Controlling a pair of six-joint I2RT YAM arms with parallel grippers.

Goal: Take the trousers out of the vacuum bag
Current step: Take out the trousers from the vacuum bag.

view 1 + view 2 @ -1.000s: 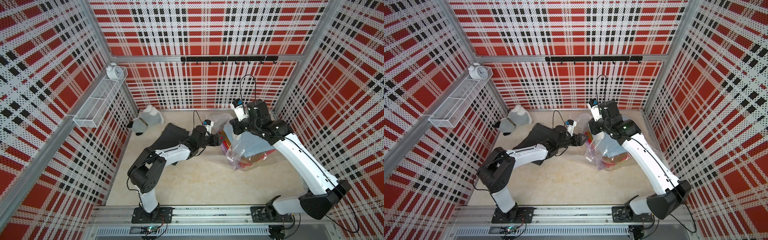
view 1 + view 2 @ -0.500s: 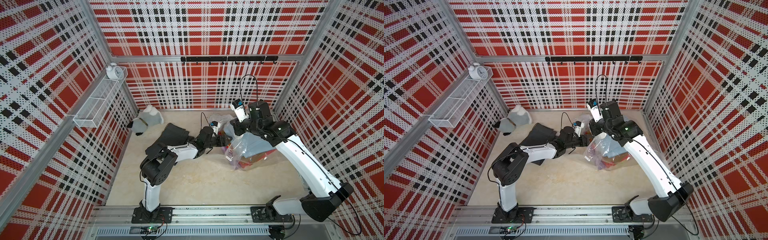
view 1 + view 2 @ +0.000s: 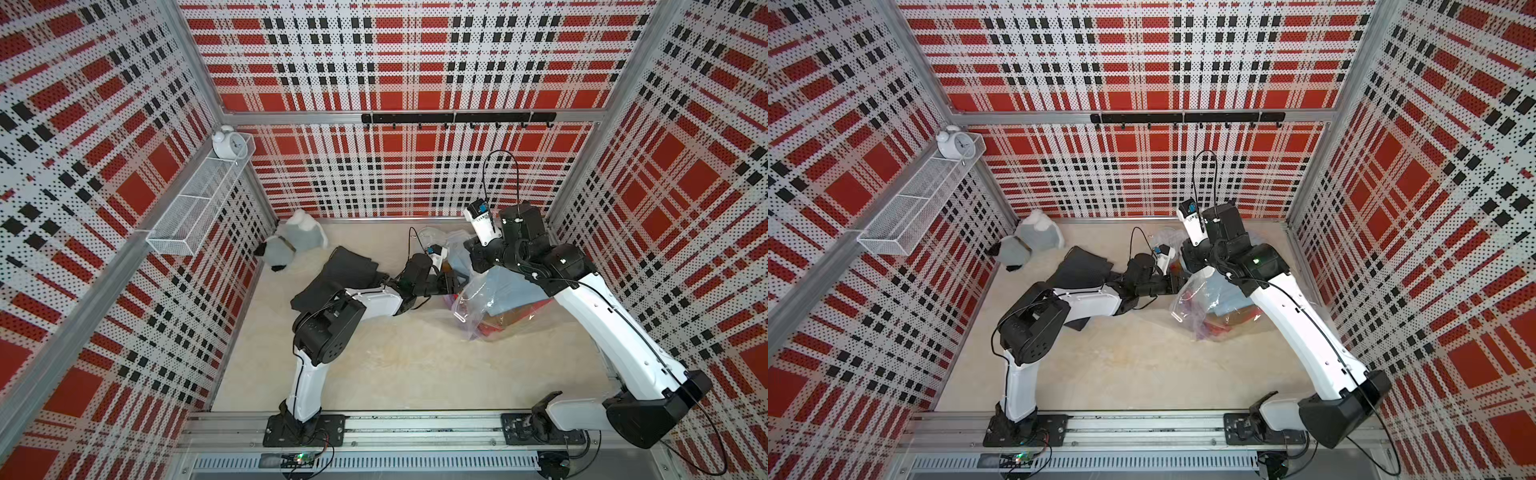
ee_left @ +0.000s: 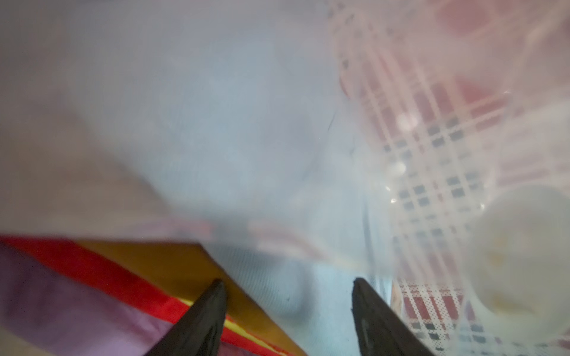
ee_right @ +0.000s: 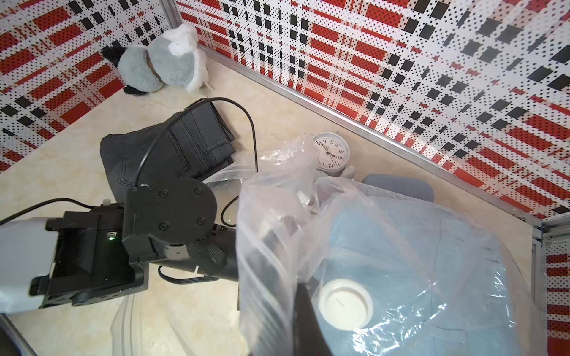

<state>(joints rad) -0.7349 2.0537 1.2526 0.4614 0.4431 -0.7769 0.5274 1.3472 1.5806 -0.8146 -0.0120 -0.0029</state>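
Nearby, right gripper is clamped shut on a bunch of the vacuum bag's upper film, beside the round white valve cap. The film is lifted off the table, judged so that the mouth gapes toward the other arm. Left gripper sits inside that mouth, jaws apart, nothing pinched between them. One fingertip is over the mustard-brown pair and the other is beside the bag wall, with the light blue trousers in the gap; it looks like a line-up for a pinch on the blue cloth. Bag contents are a folded stack: light blue on top, mustard-brown under it, then a yellow-green sliver, red and lilac, all inside the plastic. Beyond the bag mouth, charcoal-black trousers lie folded on the table, outside the bag, partly under the left arm in both top views. Farther off, a white alarm clock sits just behind the bag and a plush toy in the far corner. On the wall, a wire shelf holds a second clock.
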